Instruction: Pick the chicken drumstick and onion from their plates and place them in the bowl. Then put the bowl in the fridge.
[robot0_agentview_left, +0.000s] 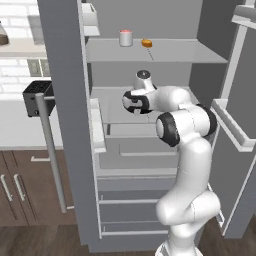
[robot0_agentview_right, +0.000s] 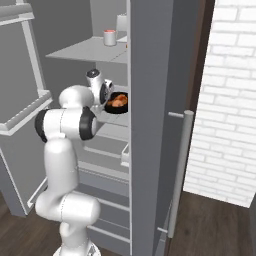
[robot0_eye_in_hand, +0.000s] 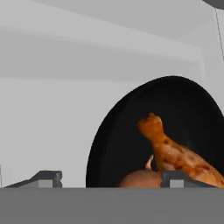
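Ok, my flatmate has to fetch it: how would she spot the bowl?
Look in the open grey fridge, on the middle shelf. The bowl there is black, round and shallow, holding a golden drumstick and an onion, unlike the small cup one shelf up.

A white-painted brick wall (robot0_agentview_right: 230, 100) stands at the right above a dark wood plank floor (robot0_agentview_right: 215, 225). At the left, brown wooden base cabinets (robot0_agentview_left: 22, 187) sit under a pale counter (robot0_agentview_left: 15, 107) bearing a black toaster (robot0_agentview_left: 36, 97).
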